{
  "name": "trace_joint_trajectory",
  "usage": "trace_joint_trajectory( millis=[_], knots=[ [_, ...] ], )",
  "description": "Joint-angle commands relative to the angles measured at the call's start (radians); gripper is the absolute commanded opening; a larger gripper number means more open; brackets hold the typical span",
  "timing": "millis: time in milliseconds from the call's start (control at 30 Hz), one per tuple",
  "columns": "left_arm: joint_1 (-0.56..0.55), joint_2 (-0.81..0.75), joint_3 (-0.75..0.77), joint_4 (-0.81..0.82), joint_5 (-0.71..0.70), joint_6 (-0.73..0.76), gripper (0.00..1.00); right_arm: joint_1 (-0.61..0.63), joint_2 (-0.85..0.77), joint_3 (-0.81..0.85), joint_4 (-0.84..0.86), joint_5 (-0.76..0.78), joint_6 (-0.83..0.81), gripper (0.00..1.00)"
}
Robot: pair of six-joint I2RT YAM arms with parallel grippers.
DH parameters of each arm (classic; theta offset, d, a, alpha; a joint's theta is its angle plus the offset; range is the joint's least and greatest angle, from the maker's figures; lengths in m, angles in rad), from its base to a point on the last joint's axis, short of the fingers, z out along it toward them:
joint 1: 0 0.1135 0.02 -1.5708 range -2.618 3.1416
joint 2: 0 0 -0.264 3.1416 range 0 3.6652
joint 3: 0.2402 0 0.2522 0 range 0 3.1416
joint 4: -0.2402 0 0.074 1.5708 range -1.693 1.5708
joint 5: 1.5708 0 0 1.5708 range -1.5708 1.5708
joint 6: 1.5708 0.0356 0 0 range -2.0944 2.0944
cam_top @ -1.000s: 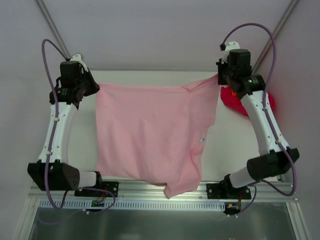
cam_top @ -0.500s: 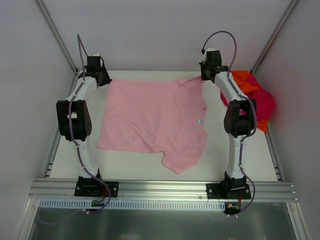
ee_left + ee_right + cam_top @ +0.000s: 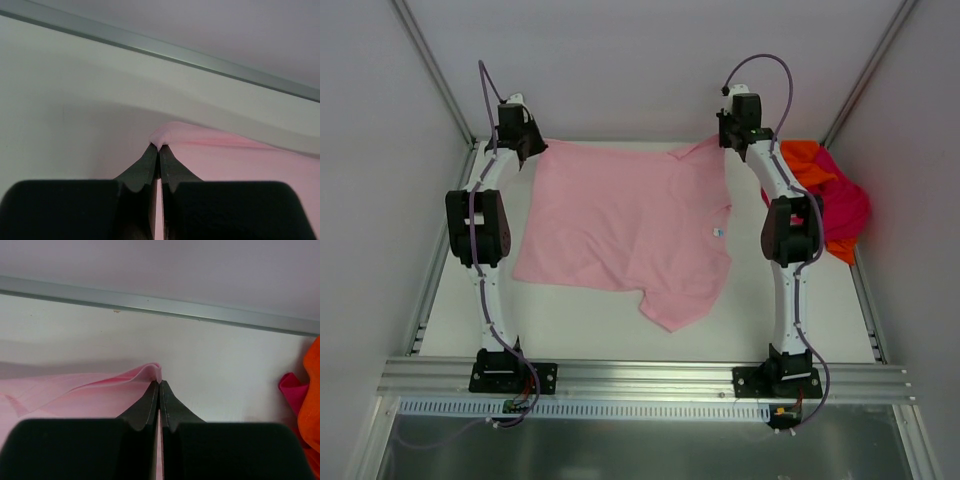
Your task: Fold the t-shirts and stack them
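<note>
Spreading step: the left gripper [image 3: 159, 146] and the right gripper [image 3: 159, 383] each pinch a far corner of the pink t-shirt [image 3: 620, 225] on the table [image 3: 570, 330]. Next, I think: release, then fold.

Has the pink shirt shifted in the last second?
Yes. The pink t-shirt has moved back, away from the near rail: its lowest tip overlapped that rail before and now lies clear of it.

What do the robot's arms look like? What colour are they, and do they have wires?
Both the left arm and the right arm are thin white tubes joined by chunky black joints, on black bases. A purple cable loops out near the top of each. The left gripper and right gripper each have two dark fingers tapering to narrow tips.
</note>
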Motion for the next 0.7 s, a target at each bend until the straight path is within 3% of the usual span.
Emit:
trace_joint_trajectory(
  millis=[0,367,667],
  knots=[
    [0.016,0.002,-0.007,0.107,0.039,0.003,0.0,-0.008,0.017,0.048,0.075,-0.015,0.017,0.01],
    [0.02,0.006,-0.016,0.096,0.072,-0.034,0.0,-0.011,0.033,0.074,0.075,-0.049,0.029,0.01],
    [0.019,0.002,0.039,0.02,0.067,0.051,0.0,-0.011,0.029,0.055,0.062,-0.049,0.017,0.01]
  ],
)
